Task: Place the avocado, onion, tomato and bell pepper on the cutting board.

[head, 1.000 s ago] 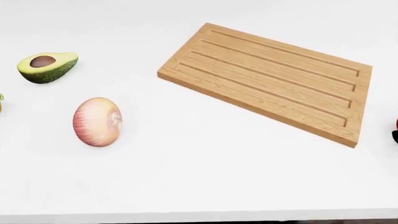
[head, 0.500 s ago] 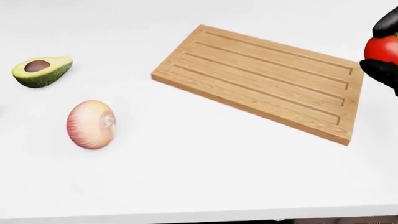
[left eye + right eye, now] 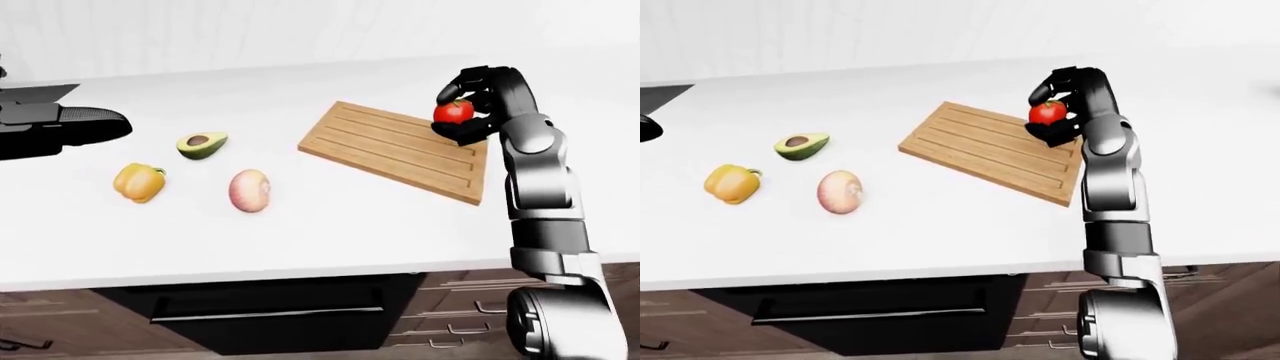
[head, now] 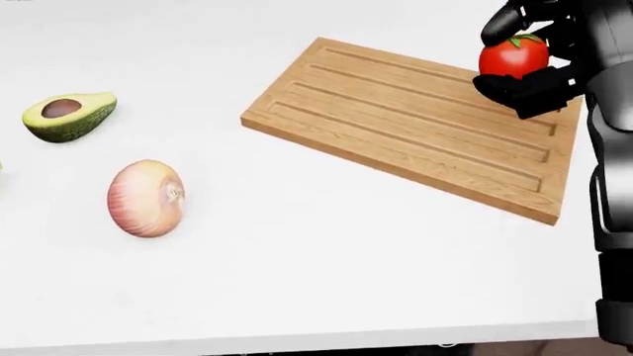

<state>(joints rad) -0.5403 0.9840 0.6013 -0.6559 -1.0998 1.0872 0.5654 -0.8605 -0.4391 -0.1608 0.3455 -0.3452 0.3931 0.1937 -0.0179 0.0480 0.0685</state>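
Right hand [image 4: 529,63] raised, fingers closed, left arm outstretched

bright, even, diffuse light with no clear source. the white surface [image 4: 326,282] looks almost blown out. shadows under the onion [image 4: 145,198] and cutting board [image 4: 406,122] are very faint. renders are slightly soft, with no visible edge distortion.

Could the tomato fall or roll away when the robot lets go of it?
Maybe. The right hand holds the tomato above the cutting board, near its right end, so a drop from here could roll it off onto the counter. The onion is round too and could roll when grabbed.
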